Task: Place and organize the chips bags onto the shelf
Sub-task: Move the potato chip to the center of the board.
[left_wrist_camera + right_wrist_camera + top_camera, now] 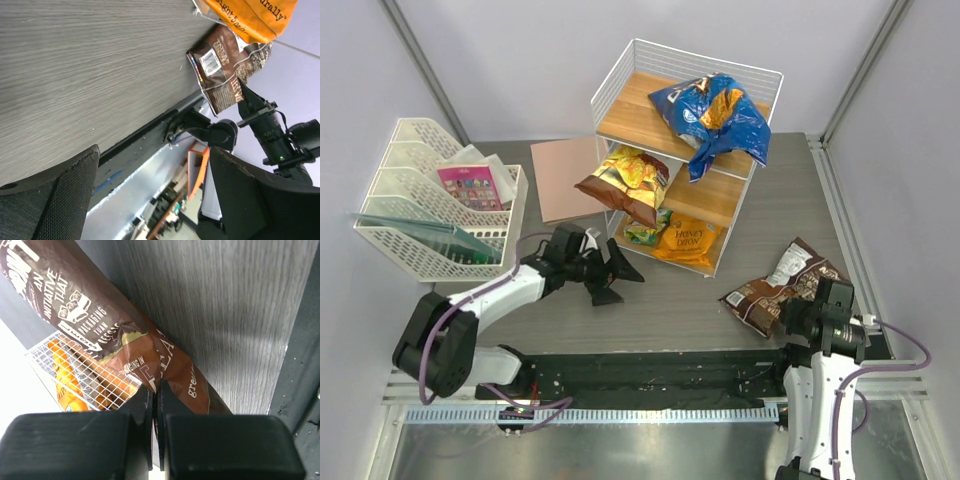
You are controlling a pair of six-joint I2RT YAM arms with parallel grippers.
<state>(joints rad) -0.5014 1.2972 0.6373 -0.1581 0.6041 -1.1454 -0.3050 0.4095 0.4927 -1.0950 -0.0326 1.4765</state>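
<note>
right end effector: pinched shut on a corner of the brown bag, lower right on the bench
left end effector: wide open, empty
shelf: upper middle
risk: skimpy corner grip, bag might slip or snag the wire

A white plastic mesh file tray stood at the far left of the grey wood-grain table, its tiered compartments stepping up toward the back. A pink card packet leaned in one of the middle compartments, with a clear plastic sleeve just behind it. A greenish transparent sheet lay tilted across the front compartment. A flat tan board rested on the table just right of the tray. A white slotted strip ran along the near edge, with bare sheet metal below it. Grey frame struts slanted up the pale walls.
</note>
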